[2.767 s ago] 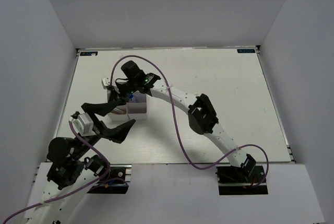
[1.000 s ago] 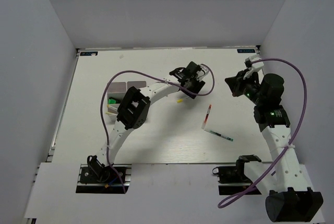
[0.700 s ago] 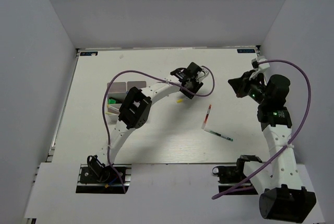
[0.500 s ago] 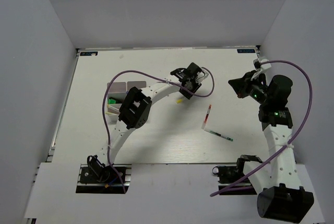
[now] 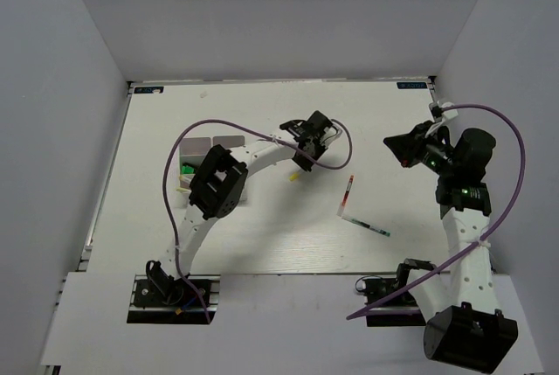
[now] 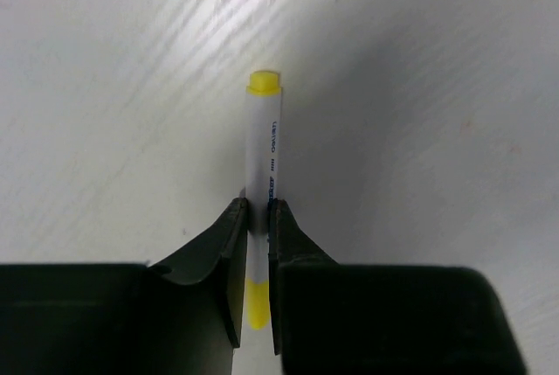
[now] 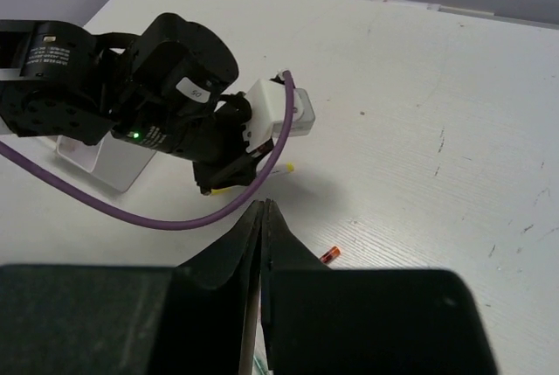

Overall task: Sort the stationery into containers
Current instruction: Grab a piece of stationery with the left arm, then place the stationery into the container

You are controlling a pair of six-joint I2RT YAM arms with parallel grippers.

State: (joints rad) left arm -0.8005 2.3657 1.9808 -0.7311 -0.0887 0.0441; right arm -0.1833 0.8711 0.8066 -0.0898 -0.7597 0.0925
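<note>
My left gripper (image 6: 258,218) is shut on a thin white pen with yellow ends (image 6: 265,148), gripping it near its middle. The pen's far tip points away over the white table. From above, that left gripper (image 5: 301,163) sits mid-table with the pen's yellow tip (image 5: 295,174) showing below it. My right gripper (image 7: 264,204) is shut with nothing in it and hovers at the right (image 5: 389,141). A red-tipped pen (image 5: 349,190) and a white pen with a green tip (image 5: 368,227) lie loose between the arms. The white divided tray (image 5: 229,138) is at the left, half hidden by the left arm.
A purple cable (image 5: 332,163) loops from the left wrist over the table. Grey walls close in the table (image 5: 279,244) on three sides. Something green (image 5: 186,168) lies in the tray's left compartment. The right wrist view shows the red pen's end (image 7: 329,254).
Over the last second the left jaws have closed onto the yellow-ended pen, and that wrist has shifted slightly left. The right arm has drawn back a little to the right.
</note>
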